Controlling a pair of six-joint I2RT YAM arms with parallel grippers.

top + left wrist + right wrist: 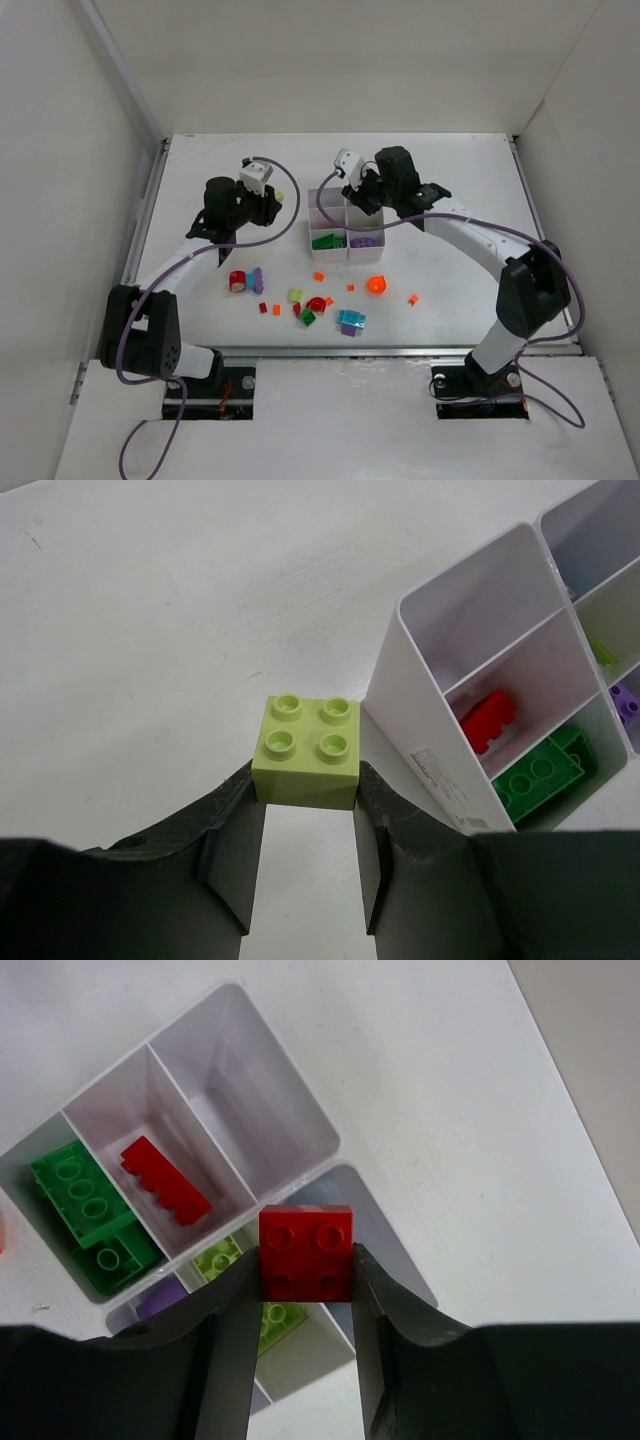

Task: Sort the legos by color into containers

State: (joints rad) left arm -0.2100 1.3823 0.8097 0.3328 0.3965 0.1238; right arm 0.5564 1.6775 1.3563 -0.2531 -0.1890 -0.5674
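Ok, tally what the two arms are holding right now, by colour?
red brick: 1, in the right fingers
yellow-green brick: 1, in the left fingers
Total: 2

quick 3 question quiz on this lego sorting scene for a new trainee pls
1. Multiple choice: what do the left jaws hold?
A) a cyan brick
B) a yellow-green brick
C) nothing

2. True or false: the right jaws hold a red brick above the white tray.

3. Open: which colours lie in the tray's compartments?

Key
1. B
2. True
3. Four colours: a green brick, a red piece, a yellow-green piece and a purple piece.
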